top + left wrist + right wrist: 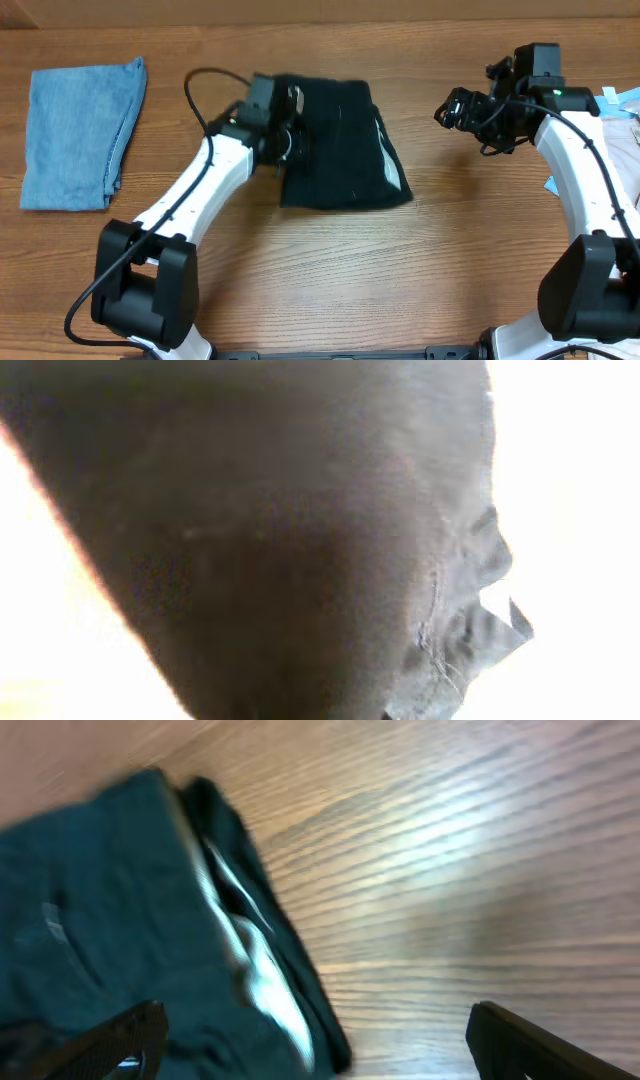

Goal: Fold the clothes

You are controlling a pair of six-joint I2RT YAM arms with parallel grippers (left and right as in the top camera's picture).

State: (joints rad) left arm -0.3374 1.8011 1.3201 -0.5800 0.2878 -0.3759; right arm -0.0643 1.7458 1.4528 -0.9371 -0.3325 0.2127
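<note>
Black shorts (pixel 280 540) fill the left wrist view — left gripper (pixel 288 128) pinched on their edge, right gripper (pixel 455 108) spread, well apart. Carry that edge across low and level.

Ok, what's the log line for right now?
left gripper: jaws shut on black shorts edge | right gripper: jaws open, empty | blue cloth: folded, untouched

- It looks like a robotics lab workstation: a white-and-black left arm (pixel 190 190) and right arm (pixel 585 170) rise from the near edge of a wood-grain table (pixel 330 290).
- A black cable (pixel 210 71) loops exposed.
- A light-blue cloth (pixel 80 135), a black garment (pixel 345 140) and a white-and-blue pile at the right edge are the wares.
</note>
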